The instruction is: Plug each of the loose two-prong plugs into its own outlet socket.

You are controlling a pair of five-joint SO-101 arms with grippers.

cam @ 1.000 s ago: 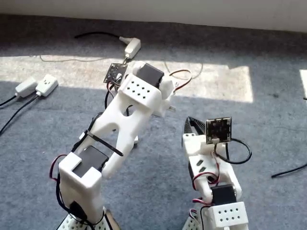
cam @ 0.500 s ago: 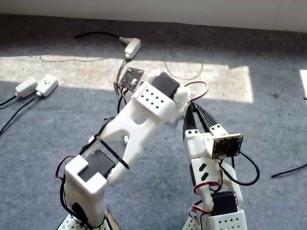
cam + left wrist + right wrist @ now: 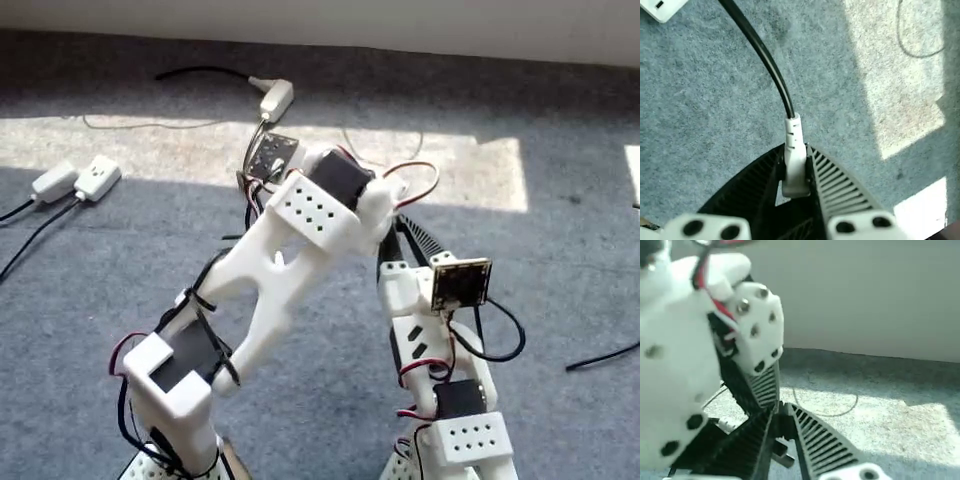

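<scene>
The left gripper [image 3: 795, 152] clamps a white two-prong plug [image 3: 795, 167] between its black ribbed fingers [image 3: 835, 185]. The plug's moulded, ridged neck pokes out past the fingertips, and its glossy black cable [image 3: 765, 65] curves away over grey short-pile carpet [image 3: 700, 110]. A white, boxy outlet socket [image 3: 659, 7] lies on the carpet well beyond. The right gripper [image 3: 781, 411], also black and ribbed, sits just beside the left one with its tips drawn narrow. Whether they pinch anything cannot be told.

Left pincer [image 3: 795, 152] clamped on plug [image 3: 793, 131], right pincer [image 3: 779, 412] seemingly closed, beside left wrist.
</scene>
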